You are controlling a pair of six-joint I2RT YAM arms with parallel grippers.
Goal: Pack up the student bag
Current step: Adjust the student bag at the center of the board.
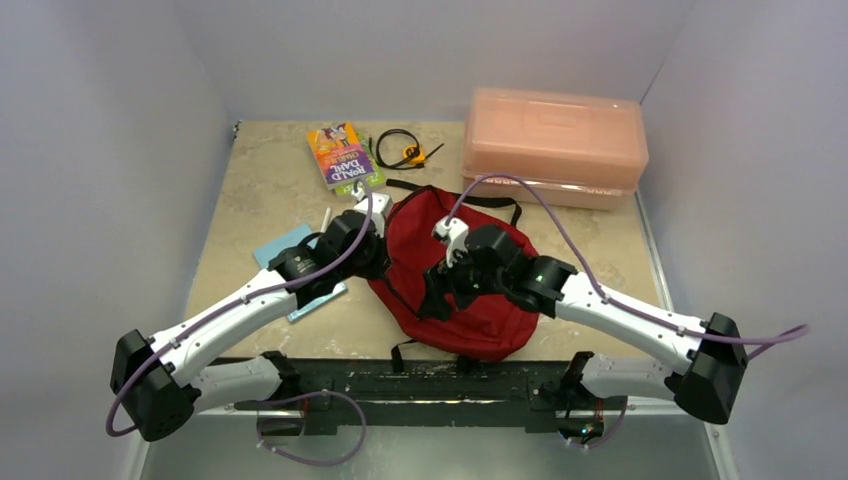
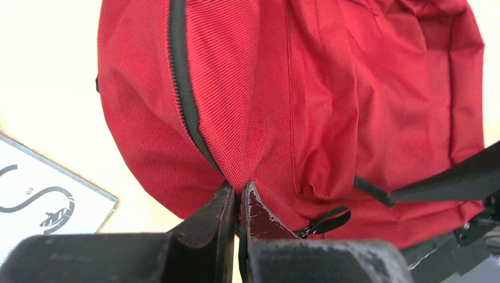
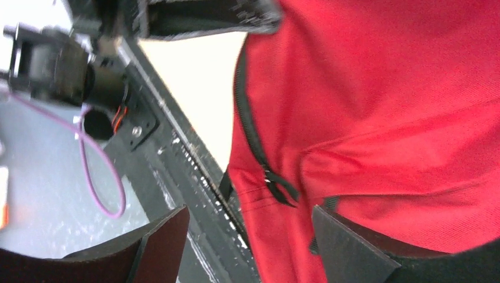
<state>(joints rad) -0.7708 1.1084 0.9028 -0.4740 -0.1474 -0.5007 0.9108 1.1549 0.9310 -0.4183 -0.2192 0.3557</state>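
Note:
The dark red student bag lies flat in the middle of the table with its black zipper closed. My left gripper is shut on a pinched fold of the bag's red fabric beside the zipper, at the bag's left edge. My right gripper is open over the bag's lower part, with the black zipper pull between its jaws and not touched. In the top view it hovers over the bag's middle.
A pink translucent plastic box stands at the back right. A Roald Dahl book and a black and orange cable lie at the back. A light blue booklet lies under the left arm. The black base rail runs along the near edge.

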